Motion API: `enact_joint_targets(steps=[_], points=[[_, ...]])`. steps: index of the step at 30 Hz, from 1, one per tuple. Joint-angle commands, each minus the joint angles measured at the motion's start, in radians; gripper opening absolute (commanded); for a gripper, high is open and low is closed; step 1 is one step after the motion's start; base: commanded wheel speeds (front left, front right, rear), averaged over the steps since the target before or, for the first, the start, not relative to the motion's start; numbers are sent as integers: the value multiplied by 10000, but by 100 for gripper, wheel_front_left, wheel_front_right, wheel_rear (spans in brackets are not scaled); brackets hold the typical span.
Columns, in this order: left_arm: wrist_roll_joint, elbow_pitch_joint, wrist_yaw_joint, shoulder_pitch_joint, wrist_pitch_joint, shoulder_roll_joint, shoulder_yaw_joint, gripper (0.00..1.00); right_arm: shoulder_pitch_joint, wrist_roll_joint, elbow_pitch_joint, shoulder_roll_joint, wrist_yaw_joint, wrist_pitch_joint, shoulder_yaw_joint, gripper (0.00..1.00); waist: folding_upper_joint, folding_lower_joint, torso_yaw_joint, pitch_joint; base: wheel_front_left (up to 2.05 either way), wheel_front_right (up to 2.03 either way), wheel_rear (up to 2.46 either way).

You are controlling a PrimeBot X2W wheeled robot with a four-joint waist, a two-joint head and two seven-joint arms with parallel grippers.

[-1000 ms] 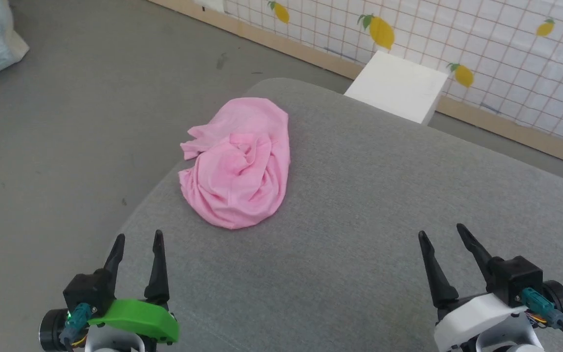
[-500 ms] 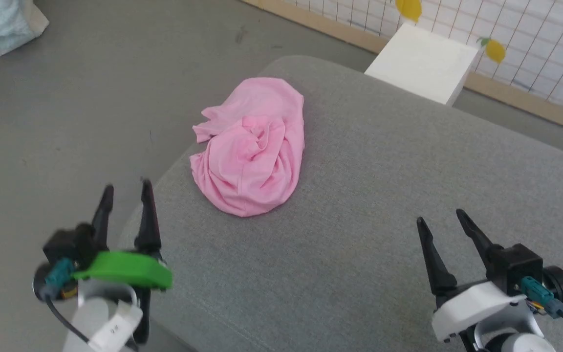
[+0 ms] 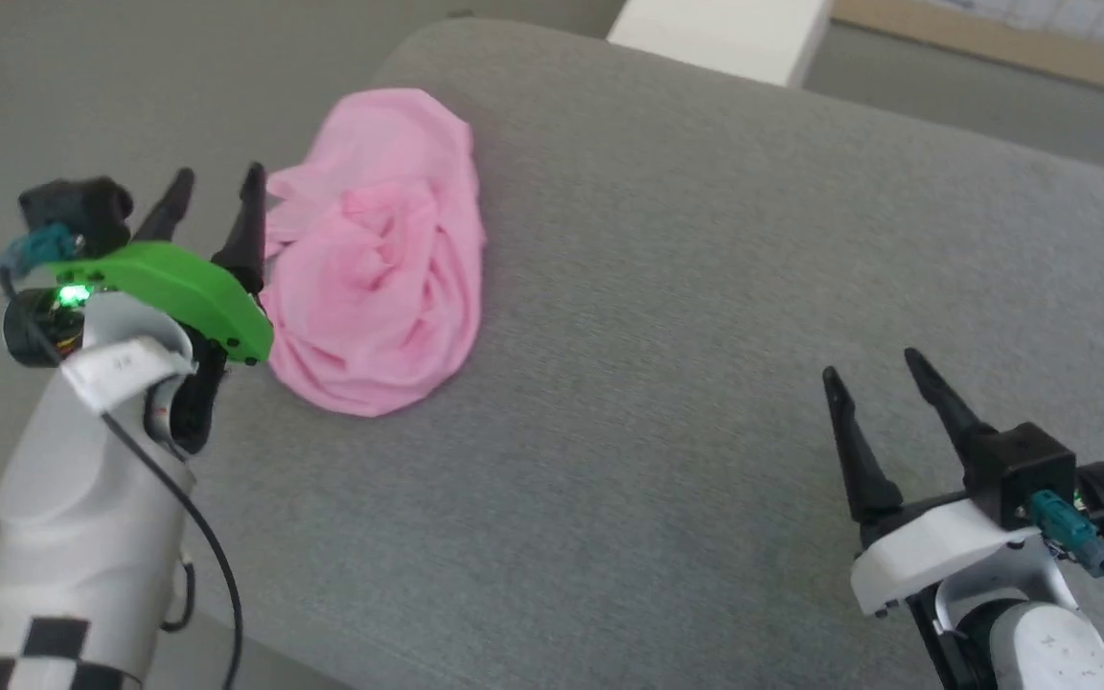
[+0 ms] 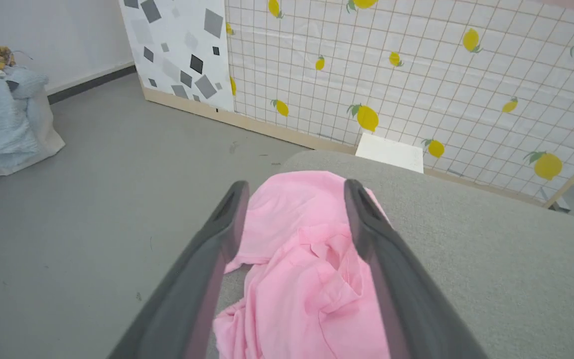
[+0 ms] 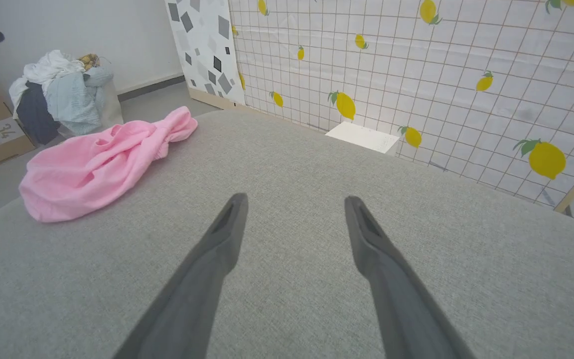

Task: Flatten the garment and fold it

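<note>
Two sets of jaws stand spread as wide as they go, and neither has hold of anything. The left jaws, two long dark fingers [image 3: 245,230] above a bright green plastic cover [image 3: 178,287], hover at the left edge of the grey fabric-covered padded surface [image 3: 705,287], just beside the crumpled light pink thin-fabric garment [image 3: 375,259]. I cannot tell whether the nearer finger touches the cloth. In the left wrist view those fingers [image 4: 202,279] frame the garment [image 4: 307,279], which runs between and beyond them.

The garment lies bunched in folds at the far left of the padded surface, close to its rounded corner, its left side reaching the surface's left edge.

The right jaws, with their own dark fingers [image 3: 857,450], hang over the near right of the padded surface, well apart from the garment. In the right wrist view the fingers [image 5: 212,264] point over bare grey fabric, with the garment [image 5: 97,159] off to the far left.

A white rectangular block [image 3: 715,34] sits on the grey floor [image 3: 82,96] past the far edge. A heap of mixed clothes [image 5: 63,94] stands further left.
</note>
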Motion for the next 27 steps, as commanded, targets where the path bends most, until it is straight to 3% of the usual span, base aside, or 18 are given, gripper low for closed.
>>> enact_joint_targets(steps=[1, 10, 19, 20, 21, 24, 27], points=[[-417, 292, -67, -273, 313, 220, -326, 100, -220, -65, -45, -6, -15, 13, 13, 100, 72, -1, -639, 659, 0, 0, 0], [-3465, 1749, -68, -541, 3372, 1005, -2725, 100, -468, -70, 91, -6, -15, 88, 329, 100, 72, -1, -956, 1103, 0, 0, 0], [-4934, 2825, -68, -149, 5325, 1113, -4074, 100, -610, 78, 217, -6, -15, -112, 648, 100, 72, -1, -1130, 1162, 0, 0, 0], [-5055, 2853, -68, -113, 5496, 1129, -4178, 87, -604, 78, 245, -6, -15, -118, 652, 100, 72, -1, -1146, 1140, 0, 0, 0], [-5168, 2843, -68, -90, 5587, 1154, -4294, 3, -593, 94, 272, -6, -15, -125, 649, 100, 72, -1, -1158, 1113, 0, 0, 0], [-5368, 2836, -68, -165, 5436, 1340, -4710, 0, -513, 159, 324, -6, -15, -155, 604, 100, 72, -1, -1164, 965, 0, 0, 0], [-5121, 3112, -68, -465, 4639, 1491, -4858, 0, -457, 246, 362, -6, -15, -180, 540, 100, 72, -1, -1119, 772, 0, 0, 0]])
